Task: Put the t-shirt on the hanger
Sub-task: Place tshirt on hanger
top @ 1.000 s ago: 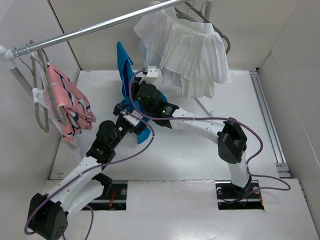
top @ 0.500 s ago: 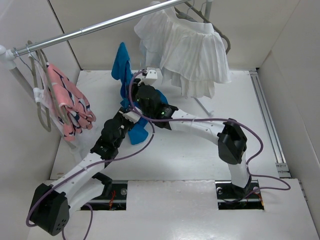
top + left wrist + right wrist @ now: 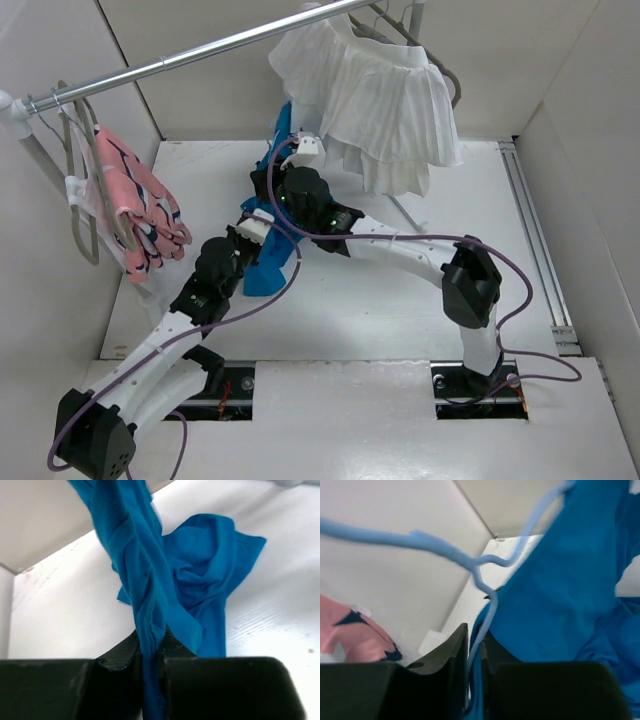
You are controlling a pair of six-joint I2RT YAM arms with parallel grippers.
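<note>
The blue t-shirt (image 3: pixel 268 272) lies bunched on the table, with one part lifted high (image 3: pixel 281 130) beside my right wrist. My left gripper (image 3: pixel 150 642) is shut on a twisted strand of the t-shirt (image 3: pixel 200 570), well above the table (image 3: pixel 252 228). The thin pale-blue hanger (image 3: pixel 445 547) runs down between the fingers of my right gripper (image 3: pixel 476 632), with t-shirt fabric (image 3: pixel 560 595) draped against it. Those jaws stand slightly apart. A sliver of light shows between the wire and the left finger. The hanger's upper part is blurred.
A pink striped garment (image 3: pixel 135 205) hangs at the left end of the metal rail (image 3: pixel 200 50). A white pleated garment (image 3: pixel 375 100) hangs at the right, close behind my right wrist. Walls enclose the white table (image 3: pixel 400 300) on three sides.
My left gripper has closed on the t-shirt. The right jaws have eased apart around the hanger wire. The lifted part of the t-shirt has swung right, toward the white garment.
</note>
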